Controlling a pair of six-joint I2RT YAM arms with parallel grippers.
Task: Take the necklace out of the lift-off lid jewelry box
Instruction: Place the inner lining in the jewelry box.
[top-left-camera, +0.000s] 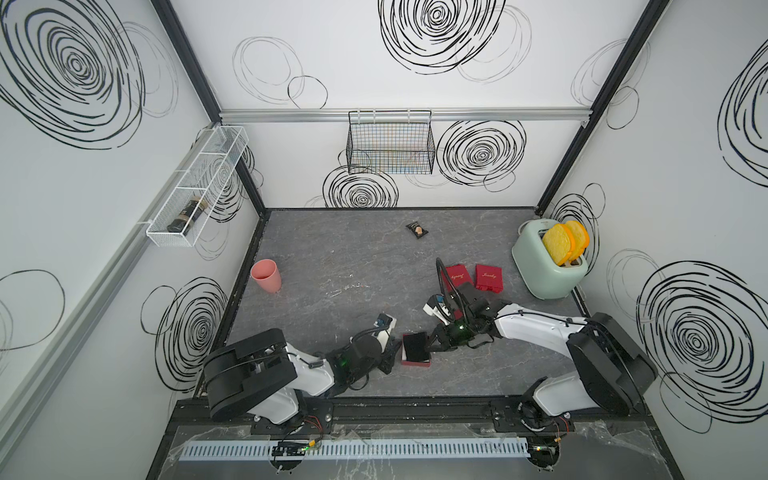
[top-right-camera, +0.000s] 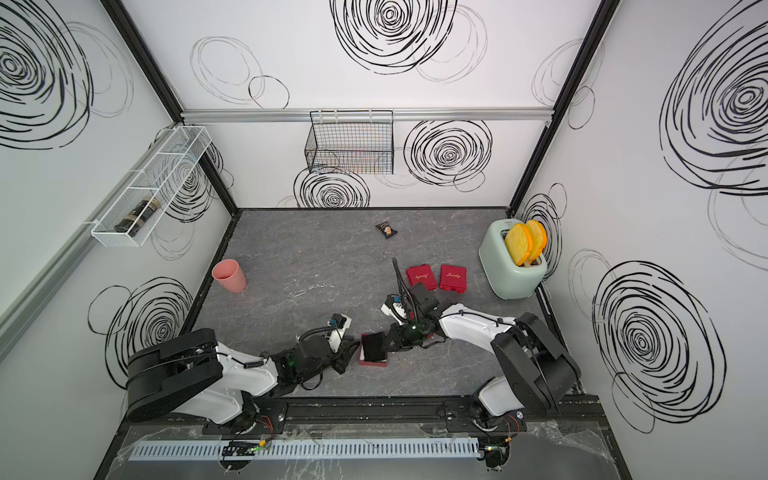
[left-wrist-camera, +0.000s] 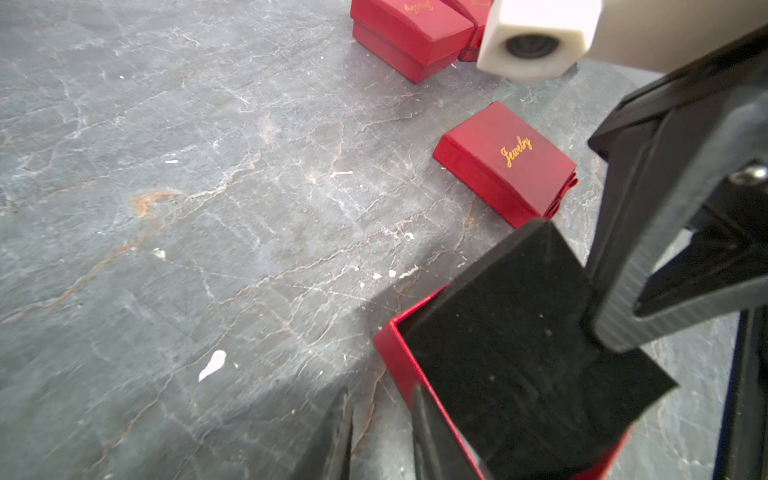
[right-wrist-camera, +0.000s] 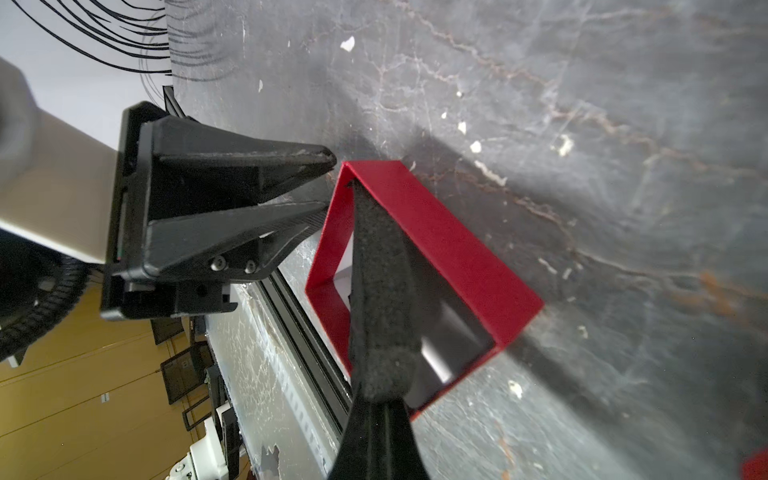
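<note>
Gold script "Jewelry" on red lid; same script on red box.

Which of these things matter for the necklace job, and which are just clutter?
Job: open red box, black foam insert in right gripper, removed lid; necklace not visible.
Clutter: two closed red boxes, toaster, pink cup, snack packet, wall baskets.

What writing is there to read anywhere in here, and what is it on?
"Jewelry": gold script on the red lid.
"Jewelry": red box nearer the toaster.
"Jewelry", upside down in a top view: neighbouring red box.
Too small to read: snack packet, bottle label.
</note>
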